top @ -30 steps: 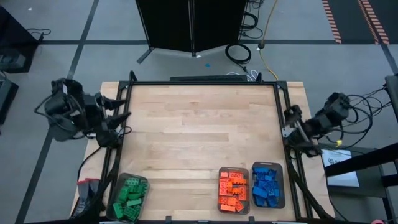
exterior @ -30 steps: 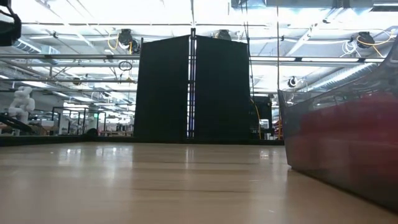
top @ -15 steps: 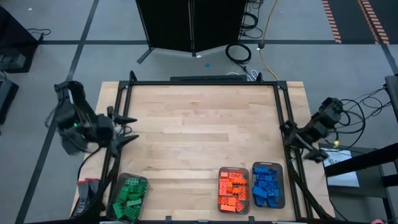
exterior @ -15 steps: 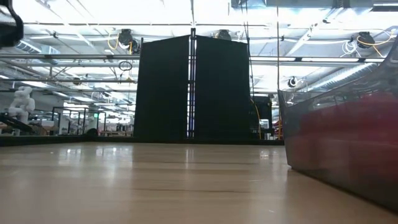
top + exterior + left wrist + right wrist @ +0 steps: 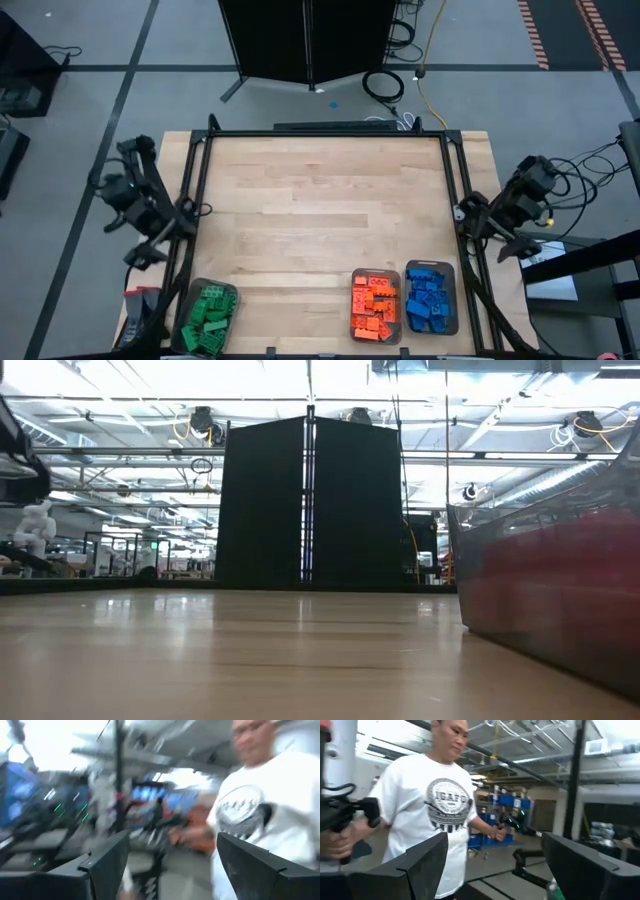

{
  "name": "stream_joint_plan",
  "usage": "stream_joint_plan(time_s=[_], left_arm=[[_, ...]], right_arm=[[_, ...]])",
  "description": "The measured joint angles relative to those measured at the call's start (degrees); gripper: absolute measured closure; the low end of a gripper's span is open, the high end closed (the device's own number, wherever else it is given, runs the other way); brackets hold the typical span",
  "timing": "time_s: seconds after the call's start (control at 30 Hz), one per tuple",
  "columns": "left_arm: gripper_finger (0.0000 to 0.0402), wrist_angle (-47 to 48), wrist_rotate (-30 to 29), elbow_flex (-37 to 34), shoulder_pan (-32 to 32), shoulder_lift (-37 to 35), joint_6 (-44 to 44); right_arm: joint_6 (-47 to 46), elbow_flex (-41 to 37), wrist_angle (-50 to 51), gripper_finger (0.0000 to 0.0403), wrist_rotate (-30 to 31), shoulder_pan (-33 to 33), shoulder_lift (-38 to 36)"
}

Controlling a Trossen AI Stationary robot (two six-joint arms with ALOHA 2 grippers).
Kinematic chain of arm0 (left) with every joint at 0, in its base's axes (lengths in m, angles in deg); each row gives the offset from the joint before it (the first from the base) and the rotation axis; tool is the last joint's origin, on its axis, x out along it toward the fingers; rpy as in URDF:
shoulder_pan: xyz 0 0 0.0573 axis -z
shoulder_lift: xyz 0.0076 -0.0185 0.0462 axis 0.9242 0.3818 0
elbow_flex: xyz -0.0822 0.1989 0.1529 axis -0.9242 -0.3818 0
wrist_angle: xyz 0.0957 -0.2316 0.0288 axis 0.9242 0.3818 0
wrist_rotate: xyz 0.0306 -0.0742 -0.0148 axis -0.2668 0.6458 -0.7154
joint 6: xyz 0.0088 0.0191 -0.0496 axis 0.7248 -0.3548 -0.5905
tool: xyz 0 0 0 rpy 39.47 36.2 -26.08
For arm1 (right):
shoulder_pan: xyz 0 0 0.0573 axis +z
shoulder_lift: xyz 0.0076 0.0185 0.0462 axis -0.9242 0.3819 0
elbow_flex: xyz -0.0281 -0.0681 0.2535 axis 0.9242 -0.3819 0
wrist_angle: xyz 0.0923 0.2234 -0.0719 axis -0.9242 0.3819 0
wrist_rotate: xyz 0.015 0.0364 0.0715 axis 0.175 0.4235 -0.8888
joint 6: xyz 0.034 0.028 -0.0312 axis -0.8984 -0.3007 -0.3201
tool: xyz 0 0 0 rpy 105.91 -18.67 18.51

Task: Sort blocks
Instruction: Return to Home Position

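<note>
One wooden worktop (image 5: pixel 320 210), set in a black frame.

One black partition (image 5: pixel 308 40), standing on the floor beyond the worktop's far edge.

One person (image 5: pixel 432 805) in a white printed T-shirt, in the room beyond the table. Both wrist views show them, blurred in the left one.

Two dark arms, both off the worktop.
- The left arm (image 5: pixel 135 195) is outside the left edge, about midway along it.
- The right arm (image 5: pixel 515 205) is outside the right edge, also about midway.

Two grippers.
- Left gripper (image 5: pixel 172 840): fingers spread wide, nothing between them, pointing out into the room.
- Right gripper (image 5: pixel 495 837): fingers spread wide, nothing between them, pointing toward the person.

Three clear trays, all along the worktop edge opposite the partition.
- The left tray (image 5: pixel 212 281) sits at the left corner, slightly askew.
- The middle tray (image 5: pixel 375 270) and the right tray (image 5: pixel 431 263) sit side by side, just beside each other, toward the right corner. The right tray is the nearer to that corner.
- The low view shows one clear wall (image 5: pixel 540 590) at its right with reddish contents behind it, probably the middle tray.

Blocks, a few dozen, heaped inside the trays by colour.
- Green blocks (image 5: pixel 208 320) are in the left tray.
- Orange blocks (image 5: pixel 374 306) are in the middle tray.
- Blue blocks (image 5: pixel 430 298) are in the right tray.
</note>
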Motion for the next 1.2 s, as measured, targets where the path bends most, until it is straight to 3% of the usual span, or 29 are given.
stream_joint_plan(time_s=[0.17,0.3,0.53,0.63,0.8,0.97,1.2], left_arm=[[0.01,-21.1,15.0,-15.3,0.0,-0.1,4.9],[0.01,-36.2,15.6,-25.0,-1.1,-0.3,5.8],[0.01,-30.4,15.8,-25.2,-4.3,-0.6,-2.1],[0.01,-28.0,16.3,-25.2,-5.4,-0.5,-3.0],[0.01,-27.1,16.4,-25.2,-8.1,-0.6,-4.8],[0.01,-17.4,12.2,-25.2,-14.3,-0.7,-9.4],[0.01,-10.7,10.6,-25.3,-27.0,-1.1,-9.0]], right_arm=[[0.8,-5.1,-8.5,0.0085,-6.8,0.0,0.0],[-2.9,-10.6,-16.7,0.0085,-9.4,0.0,0.0],[-3.4,-24.5,-31.9,0.0085,-9.1,-0.1,-0.1],[0.3,-24.5,-24.8,0.0085,-3.5,-0.3,0.6],[14.8,-24.3,-18.5,0.0085,-2.0,-1.5,0.0],[3.3,-24.3,-12.6,0.0085,15.2,-4.3,0.0],[8.3,-24.3,-11.4,0.0085,20.0,-10.1,0.0]])
